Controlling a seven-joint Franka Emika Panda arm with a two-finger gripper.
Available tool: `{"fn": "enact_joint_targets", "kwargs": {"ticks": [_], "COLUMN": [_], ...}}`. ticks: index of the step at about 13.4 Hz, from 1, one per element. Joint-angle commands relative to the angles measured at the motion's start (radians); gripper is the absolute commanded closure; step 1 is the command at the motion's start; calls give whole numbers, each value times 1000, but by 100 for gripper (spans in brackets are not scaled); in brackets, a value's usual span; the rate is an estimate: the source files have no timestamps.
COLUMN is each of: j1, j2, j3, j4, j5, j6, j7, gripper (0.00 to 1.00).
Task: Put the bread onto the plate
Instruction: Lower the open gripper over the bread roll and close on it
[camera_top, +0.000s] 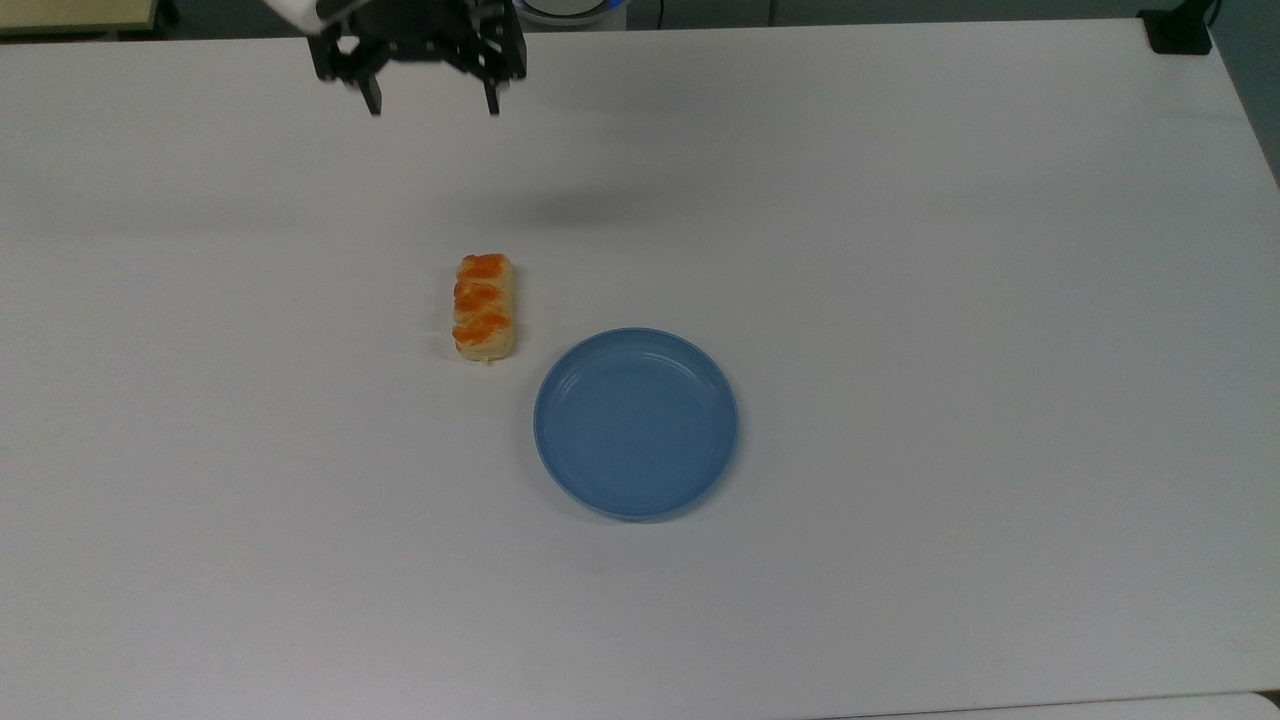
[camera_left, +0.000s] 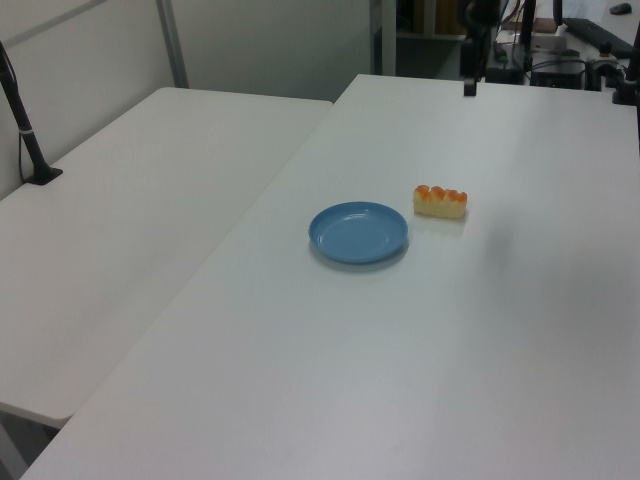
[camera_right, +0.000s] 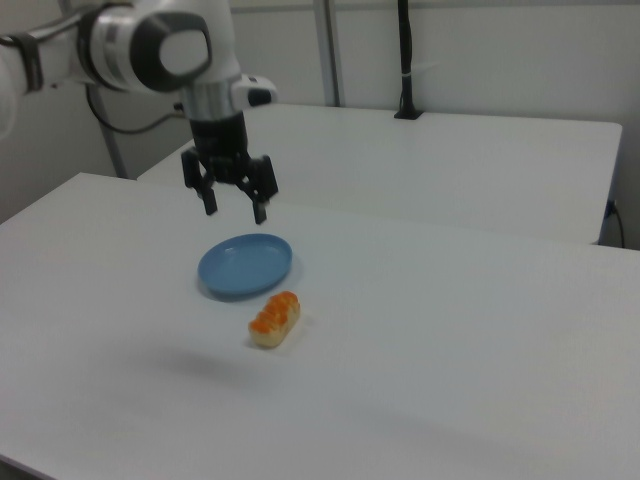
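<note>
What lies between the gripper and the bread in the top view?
Nothing but bare white table and a faint shadow. The open gripper hangs near the top view's upper edge; the bread lies below it, beside the plate.
</note>
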Motion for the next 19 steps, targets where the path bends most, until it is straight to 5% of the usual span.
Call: {"fn": "enact_joint_targets", "kwargs": {"ticks": [1,7,16,19], "j1": [5,18,35,35], "j2": [61,186,295,296], "j3": [2,5,9,25], "j4": [-79,-169,-175,-175], "j5": [5,-29,-63,-63], "j6": [140,312,392,401], "j7": [-14,-7,62,77], "gripper": [0,0,0,29]}}
